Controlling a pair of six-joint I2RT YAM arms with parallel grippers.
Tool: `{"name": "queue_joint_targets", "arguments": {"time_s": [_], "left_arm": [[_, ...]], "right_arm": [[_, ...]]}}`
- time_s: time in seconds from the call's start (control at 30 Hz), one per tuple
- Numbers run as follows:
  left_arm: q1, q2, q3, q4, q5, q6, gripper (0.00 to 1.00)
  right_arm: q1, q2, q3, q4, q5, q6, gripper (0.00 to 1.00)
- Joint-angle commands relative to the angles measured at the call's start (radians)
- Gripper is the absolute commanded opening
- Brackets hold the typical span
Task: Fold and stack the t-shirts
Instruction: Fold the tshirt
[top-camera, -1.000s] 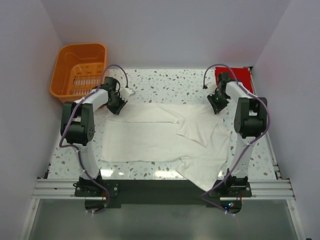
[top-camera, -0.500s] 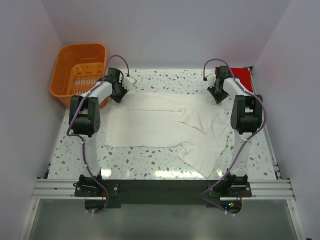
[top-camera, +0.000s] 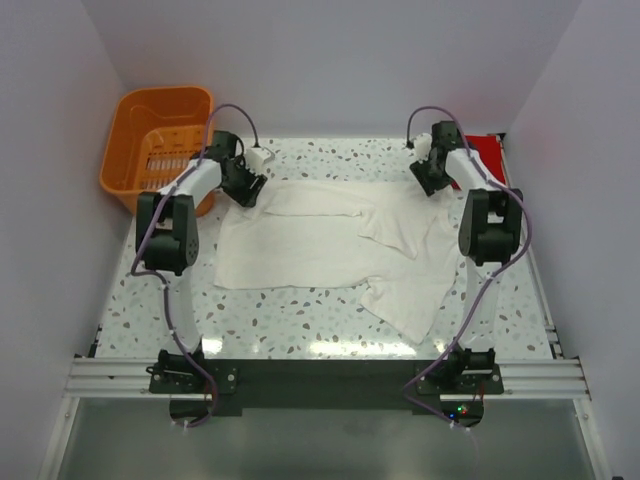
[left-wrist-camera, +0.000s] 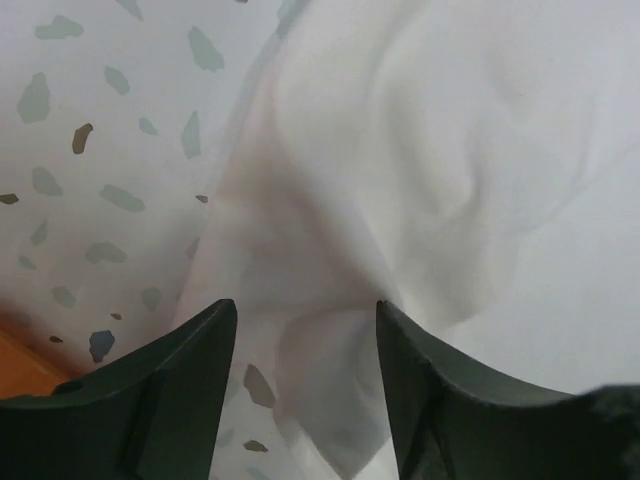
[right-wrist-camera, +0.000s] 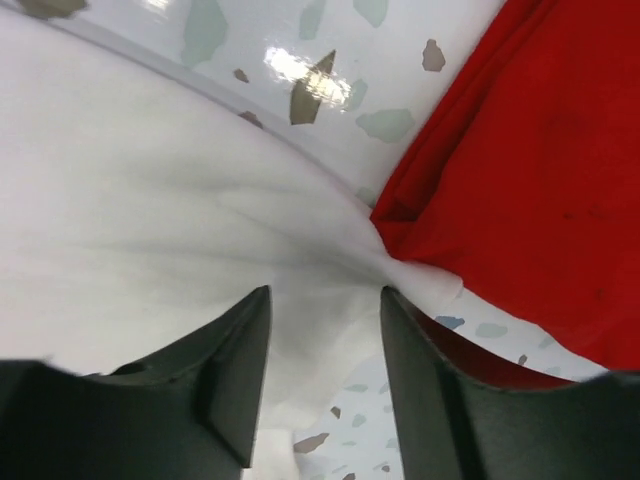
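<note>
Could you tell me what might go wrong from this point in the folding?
1. A corner of the cream-white cloth t-shirt lies against the folded red t-shirt, right by the open right gripper; a grasp there may snag or drag the red one.
2. The white shirt lies skewed, with a flap folded over its middle; folding it now could trap creases.

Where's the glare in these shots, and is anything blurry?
Top view: bright reflections streak the table along its near edge. Right wrist view: a glare spot on the table beside the white shirt; the fingers look dark and soft. Left wrist view: no glare, gentle shadows in the shirt's folds.
</note>
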Motion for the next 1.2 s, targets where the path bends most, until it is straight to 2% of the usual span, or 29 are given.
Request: {"name": "queue_joint_targets", "arguments": {"time_s": [0.0, 0.03, 0.07, 0.13, 0.23, 0.4, 0.53, 0.57, 0.67, 0.73, 0.9, 1.17], "left_arm": [[0.001, -0.219, -0.014, -0.033, 0.176, -0.019, 0.65], [0.003, -0.247, -0.029, -0.046, 0.218, -0.012, 0.67], [0.006, -0.273, -0.04, -0.052, 0.237, 0.007, 0.72], [0.013, -0.353, -0.081, -0.075, 0.3, 0.027, 0.76], [0.033, -0.451, -0.158, -0.121, 0.387, 0.088, 0.81], [0.067, -0.582, -0.287, -0.219, 0.447, 0.209, 0.77], [0.089, -0.663, -0.42, -0.295, 0.47, 0.258, 0.72], [0.092, -0.7, -0.445, -0.293, 0.467, 0.254, 0.71], [0.096, -0.754, -0.54, -0.273, 0.463, 0.237, 0.7], [0.096, -0.795, -0.609, -0.252, 0.457, 0.228, 0.7], [0.096, -0.829, -0.721, -0.212, 0.437, 0.189, 0.68], [0.096, -0.835, -0.753, -0.154, 0.388, 0.133, 0.68]], "right_arm": [[-0.002, -0.177, 0.088, -0.111, -0.147, -0.016, 0.56], [-0.002, -0.226, 0.09, -0.137, -0.174, -0.04, 0.66], [-0.001, -0.251, 0.082, -0.16, -0.2, -0.054, 0.71], [-0.002, -0.317, 0.07, -0.261, -0.286, -0.1, 0.8], [-0.001, -0.389, -0.011, -0.399, -0.382, -0.215, 0.81], [-0.002, -0.576, -0.325, -0.544, -0.421, -0.43, 0.73], [0.004, -0.766, -0.614, -0.513, -0.384, -0.508, 0.61], [0.011, -0.803, -0.722, -0.502, -0.366, -0.508, 0.6], [0.051, -0.955, -0.907, -0.45, -0.331, -0.514, 0.59], [0.083, -1.039, -0.979, -0.398, -0.301, -0.516, 0.57], [0.137, -1.102, -1.136, -0.303, -0.24, -0.49, 0.54], [0.275, -1.181, -1.253, -0.243, -0.182, -0.418, 0.55]]}}
